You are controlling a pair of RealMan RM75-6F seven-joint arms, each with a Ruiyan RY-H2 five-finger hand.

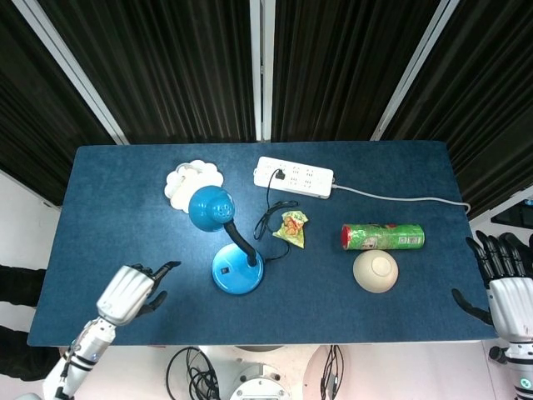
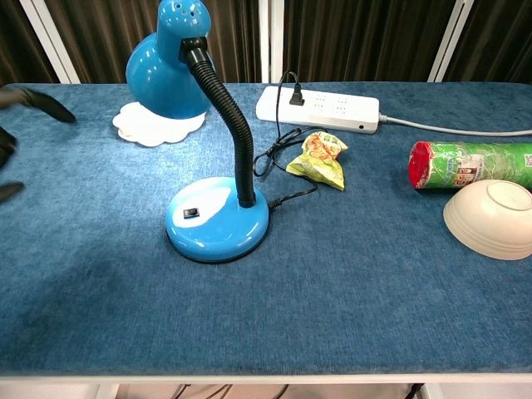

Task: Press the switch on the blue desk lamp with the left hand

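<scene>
At the lower left of the head view, the left hand (image 1: 129, 293) hovers over the blue table (image 1: 100, 192), fingers apart and holding nothing, its dark fingertips (image 2: 37, 101) just entering the chest view's left edge. Bare cloth lies between it and the lamp (image 1: 229, 242) at centre frame, whose round base carries the small black switch (image 2: 192, 214) on the side facing that hand, an apparently open approach. At the lower right corner the right hand (image 1: 504, 287) waits off the table's edge, fingers spread and empty. Farther back lie a bowl (image 1: 376, 271), a green can (image 1: 382, 237), a snack packet (image 1: 292, 227), a power strip (image 1: 294, 177) and a white dish (image 1: 185, 180).
</scene>
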